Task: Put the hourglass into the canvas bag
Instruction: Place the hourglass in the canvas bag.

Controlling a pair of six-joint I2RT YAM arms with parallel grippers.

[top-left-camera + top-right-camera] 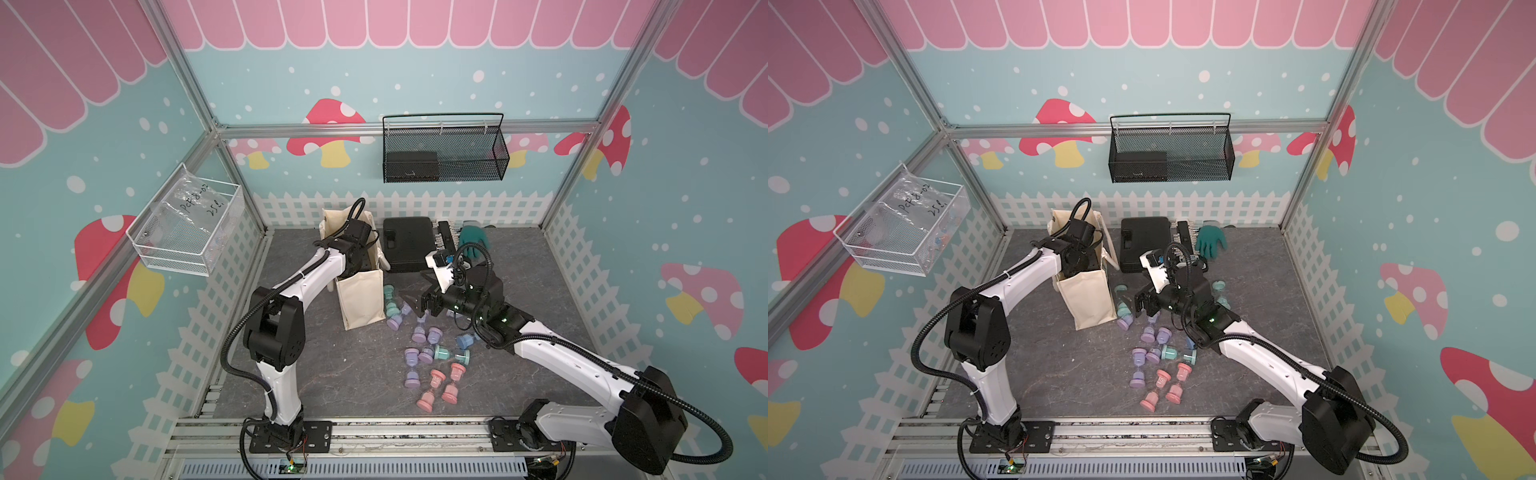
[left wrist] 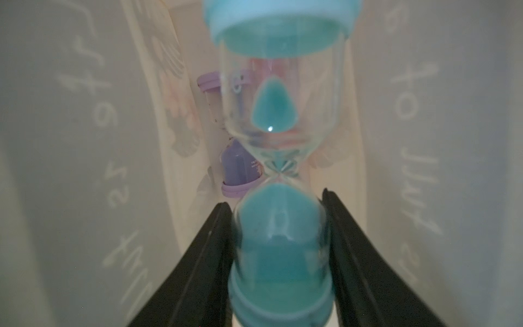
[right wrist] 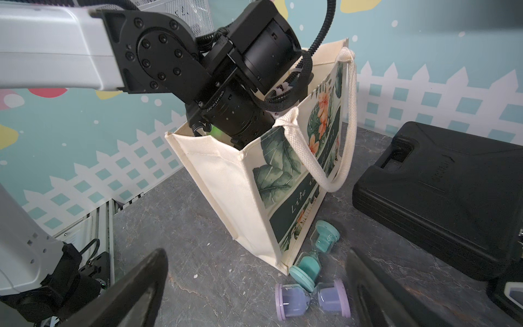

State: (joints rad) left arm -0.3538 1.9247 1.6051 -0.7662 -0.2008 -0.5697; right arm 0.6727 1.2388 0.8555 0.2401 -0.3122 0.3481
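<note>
Left gripper [image 2: 276, 203]: lowered inside the canvas bag [image 3: 220, 192]; its two black fingers are closed against the lower bulb of a blue hourglass [image 2: 280, 232], one on each side.
Blue hourglass: held lengthwise, pointing away from the wrist camera, with blue sand in both bulbs and cream fabric walls on either side.
Bag contents: a purple hourglass [image 2: 240, 170] lies deeper in the bag, beyond the held one.
Canvas bag: stands upright near the back of the grey table [image 1: 332, 374], mouth open, with the left arm's wrist [image 3: 240, 113] plunged into it; one side carries a leaf and flower print.
Right gripper [image 3: 256, 254]: jaws spread wide and holding nothing, poised above the table just beside the bag.
Beneath the right gripper: a teal hourglass [image 3: 317, 254] lies against the bag's foot, touching a lilac hourglass [image 3: 311, 297].
Loose hourglasses [image 1: 432, 353]: purple, teal, blue and pink ones are scattered mid-table.
Behind: a black hard case [image 3: 438, 198] and a green glove [image 1: 1210, 243].
</note>
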